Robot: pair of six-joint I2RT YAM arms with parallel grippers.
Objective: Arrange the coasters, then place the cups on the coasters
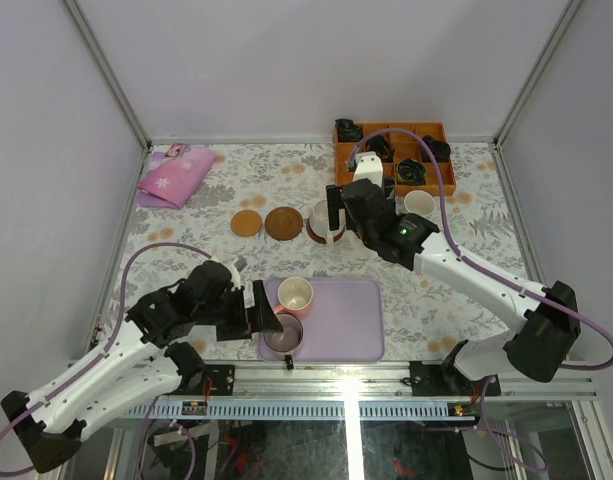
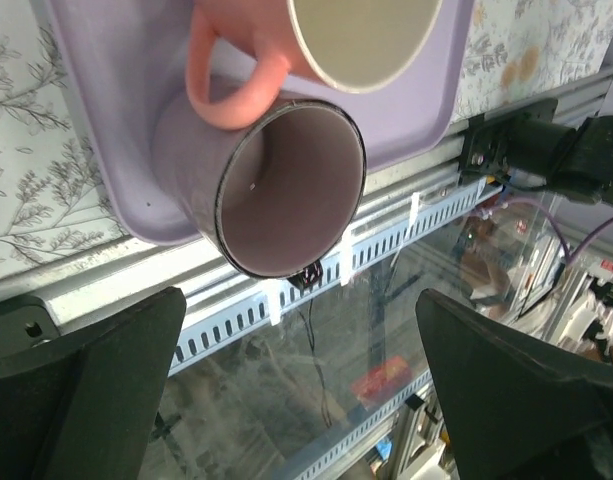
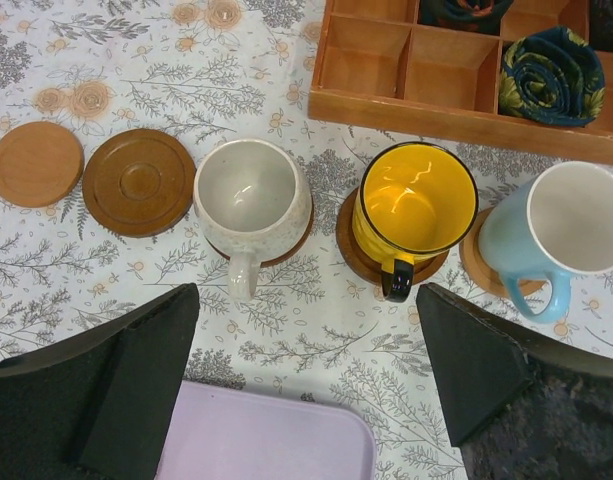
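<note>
Left arm does the next pick (judgement). My left gripper (image 2: 301, 300) is spread wide with nothing in it. The purple cup (image 2: 276, 185) sits just ahead of the jaws, roughly on their centre line, not touching either finger. It stands upright at the near left corner of the lavender tray (image 1: 346, 320), mouth up, with its handle toward the near rail as far as I can tell. The pink cup (image 2: 286, 40) is just beyond it, apparently touching.

The left arm is folded low, its wrist aimed at the tray from the left.

The two bare coasters (image 3: 139, 181) lie past the tray, left of the white cup (image 3: 251, 200). That cup, the yellow cup (image 3: 416, 205) and the blue cup (image 3: 556, 230) are already on discs.

My right gripper (image 3: 306, 292) is also agape and empty. Its arm is stretched out over that row, farther from the tray cups.
</note>
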